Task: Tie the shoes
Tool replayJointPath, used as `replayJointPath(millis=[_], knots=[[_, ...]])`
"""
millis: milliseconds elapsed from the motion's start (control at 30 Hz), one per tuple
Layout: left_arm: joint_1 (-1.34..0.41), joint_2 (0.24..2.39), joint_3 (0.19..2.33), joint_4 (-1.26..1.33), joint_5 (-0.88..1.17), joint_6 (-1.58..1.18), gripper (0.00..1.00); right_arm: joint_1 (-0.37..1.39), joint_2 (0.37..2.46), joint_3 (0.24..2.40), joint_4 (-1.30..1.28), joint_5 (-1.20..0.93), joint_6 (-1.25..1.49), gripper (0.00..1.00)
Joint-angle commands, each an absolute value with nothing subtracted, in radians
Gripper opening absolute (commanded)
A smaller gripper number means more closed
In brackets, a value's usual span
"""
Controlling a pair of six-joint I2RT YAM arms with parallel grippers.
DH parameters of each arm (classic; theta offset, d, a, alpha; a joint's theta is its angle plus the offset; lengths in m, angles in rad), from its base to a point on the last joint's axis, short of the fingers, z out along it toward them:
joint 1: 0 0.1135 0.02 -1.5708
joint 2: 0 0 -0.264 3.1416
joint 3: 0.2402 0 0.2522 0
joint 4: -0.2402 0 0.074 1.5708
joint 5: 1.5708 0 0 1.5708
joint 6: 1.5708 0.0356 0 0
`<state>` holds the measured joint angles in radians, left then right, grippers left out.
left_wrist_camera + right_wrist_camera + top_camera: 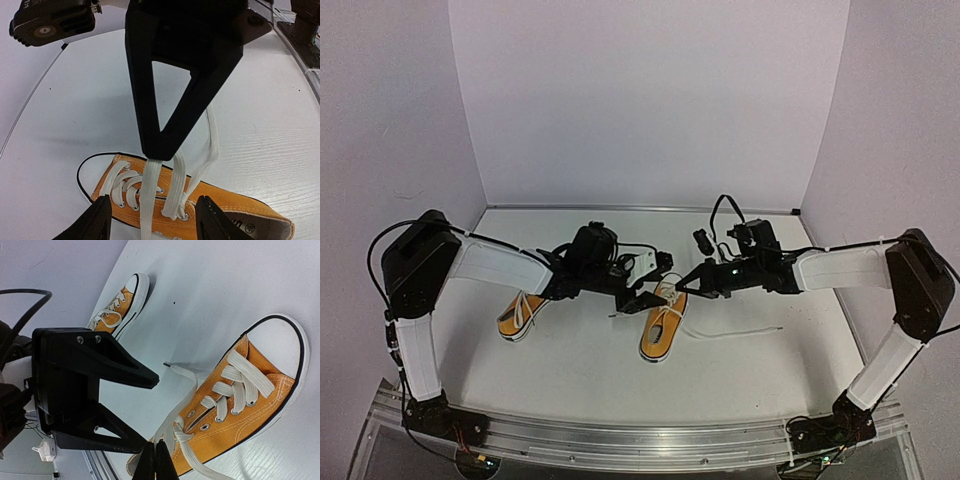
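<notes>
Closest to the camera, a metal rail (pixel 640 438) runs along the near edge of the table (pixel 570 380) and carries both arm bases. At the far left, the left arm reaches inward. Beneath its forearm lies the first sneaker (pixel 520 316), orange-yellow, with its laces apparently tied in a bow and nothing touching it. Toward the centre, the left gripper (pixel 648 290) hovers over the second sneaker (pixel 662 332). Its fingers are spread wide, one on each side of the raised laces (pixel 150 185), and they grip nothing. Just to its right, almost touching it, the right gripper (pixel 684 284) has its fingertips pressed together. It appears to pinch those laces and hold them taut above the eyelets. Further right, a loose lace end (pixel 745 331) trails across the table toward the right arm. Only the first shoe looks tied.

Several things could go wrong from here:
- Nothing pins the second sneaker down, so a firm upward pull could drag or tip it.
- The laces could slide out of the narrow pinch.
- The left fingers, on closing, might catch both strands instead of one.
- The two grippers sit close enough to knock together
</notes>
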<state>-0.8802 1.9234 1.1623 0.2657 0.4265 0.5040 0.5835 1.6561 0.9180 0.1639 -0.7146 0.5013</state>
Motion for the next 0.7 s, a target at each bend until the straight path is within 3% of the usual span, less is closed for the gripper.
replayJointPath(millis=[0,133,400,667], knots=[[-0.916,1.981,1.202,0.332,0.397,0.473,0.58,0.581,1.607,0.932,0.147,-0.695,0.482,0.00],[-0.927,2.006,1.233,0.326,0.410,0.468,0.53,0.582,1.603,0.935,0.140,-0.695,0.478,0.00],[-0.931,2.014,1.239,0.318,0.393,0.470,0.29,0.581,1.601,0.940,0.132,-0.697,0.477,0.00],[-0.931,1.985,1.222,0.343,0.382,0.451,0.37,0.581,1.602,0.943,0.129,-0.705,0.475,0.00]])
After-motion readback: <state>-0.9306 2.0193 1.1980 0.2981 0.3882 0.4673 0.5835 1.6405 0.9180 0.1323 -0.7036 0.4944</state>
